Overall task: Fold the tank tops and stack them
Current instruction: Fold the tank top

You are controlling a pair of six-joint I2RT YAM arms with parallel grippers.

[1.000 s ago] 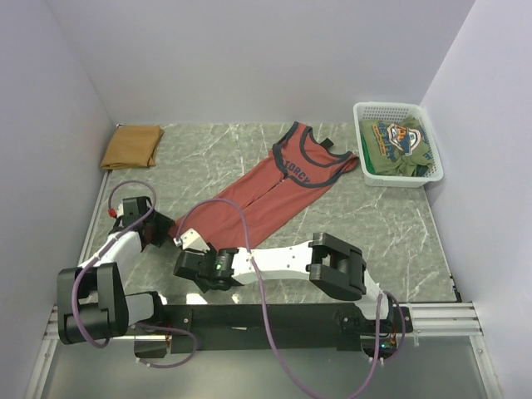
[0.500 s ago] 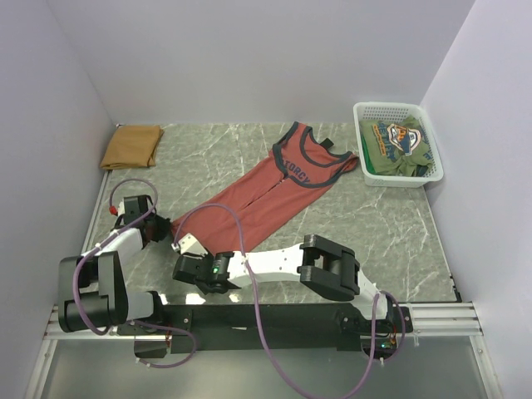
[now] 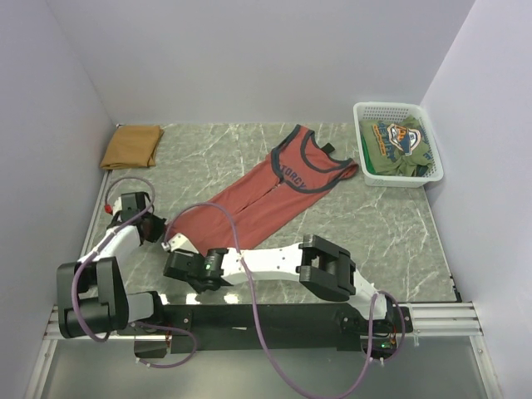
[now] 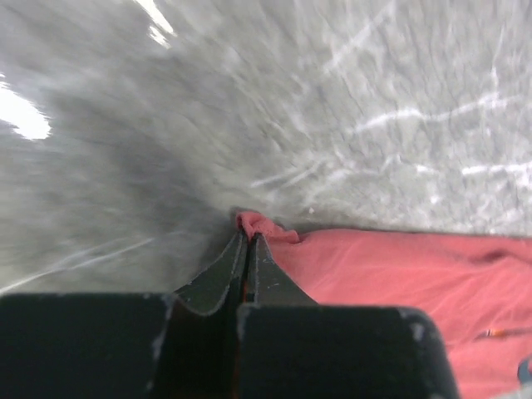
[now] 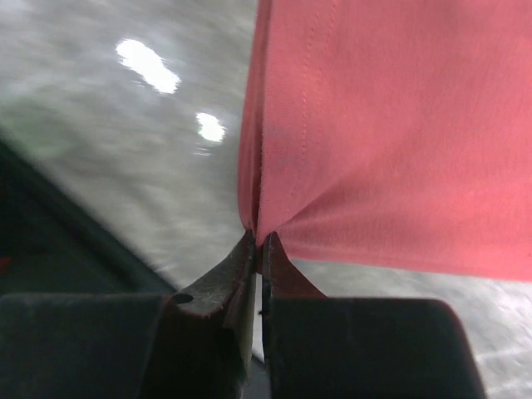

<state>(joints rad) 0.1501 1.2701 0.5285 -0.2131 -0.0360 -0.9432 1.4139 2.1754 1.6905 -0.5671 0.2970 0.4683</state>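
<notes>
Rust-red top (image 3: 266, 195): my left end effector (image 4: 249, 239) and right end effector (image 5: 259, 241) pinch its hem; I'd pull evenly, taut.

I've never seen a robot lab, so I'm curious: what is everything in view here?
rust-red tank top: one, rust-red with dark trim, spread diagonally mid-table
tan tank top: one, tan-brown, folded, far left corner
basket: one, white mesh, far right corner
green garment: at least one, green, in the basket
table: one, grey marble pattern
left arm: one, white and black, near left
right arm: one, white and black, near right
left claw: one, black, shut on the rust-red tank top's corner
right claw: one, black, shut on the rust-red tank top's edge
</notes>
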